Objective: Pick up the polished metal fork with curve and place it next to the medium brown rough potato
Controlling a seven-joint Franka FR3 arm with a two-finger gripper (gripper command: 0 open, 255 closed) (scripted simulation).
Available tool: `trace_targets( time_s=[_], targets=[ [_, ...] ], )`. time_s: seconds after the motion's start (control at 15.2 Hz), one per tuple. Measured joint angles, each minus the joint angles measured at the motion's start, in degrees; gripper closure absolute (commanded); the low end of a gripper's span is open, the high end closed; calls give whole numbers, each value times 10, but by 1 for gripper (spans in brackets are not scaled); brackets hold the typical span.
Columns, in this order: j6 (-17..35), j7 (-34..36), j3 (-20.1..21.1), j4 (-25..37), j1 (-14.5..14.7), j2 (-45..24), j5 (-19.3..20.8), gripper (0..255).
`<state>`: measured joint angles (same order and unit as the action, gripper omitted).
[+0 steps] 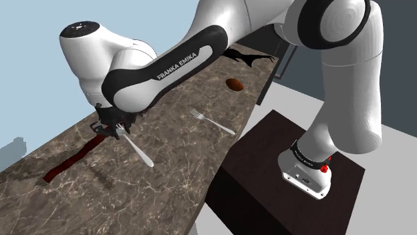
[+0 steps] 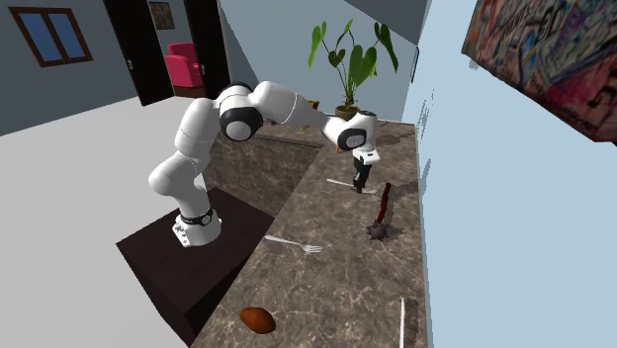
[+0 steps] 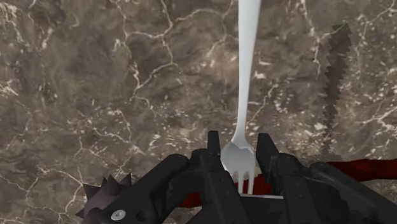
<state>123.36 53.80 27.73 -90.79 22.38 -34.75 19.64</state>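
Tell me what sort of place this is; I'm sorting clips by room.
Likely a home kitchen: a brown marble counter bearing a fork and a potato, a potted plant at its end.

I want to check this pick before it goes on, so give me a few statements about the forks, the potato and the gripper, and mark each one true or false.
1. The potato lies right beside the gripper. False: the potato lies far along the countertop from the gripper.
2. A fork has its tined end between the gripper's fingers. True: the fork sits there, its handle pointing away from the hand.
3. A second fork lies on the countertop apart from the gripper. True: the second fork lies between the gripper and the potato.
4. The dark red spiky-headed tool stands upright. False: the tool lies flat on the countertop.
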Motion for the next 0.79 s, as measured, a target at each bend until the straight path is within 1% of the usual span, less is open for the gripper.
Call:
trace_targets(
  time_s=[0.4,0.46,0.66,0.79],
  targets=[
    [-31,-7,8,12,-4,21,-12,255],
    [-30,-12,9,4,-10,29,-15,255],
    [-14,-39,12,-42,-45,61,-28,255],
    [7,-66,14,-92,-78,95,-42,255]
  ],
)
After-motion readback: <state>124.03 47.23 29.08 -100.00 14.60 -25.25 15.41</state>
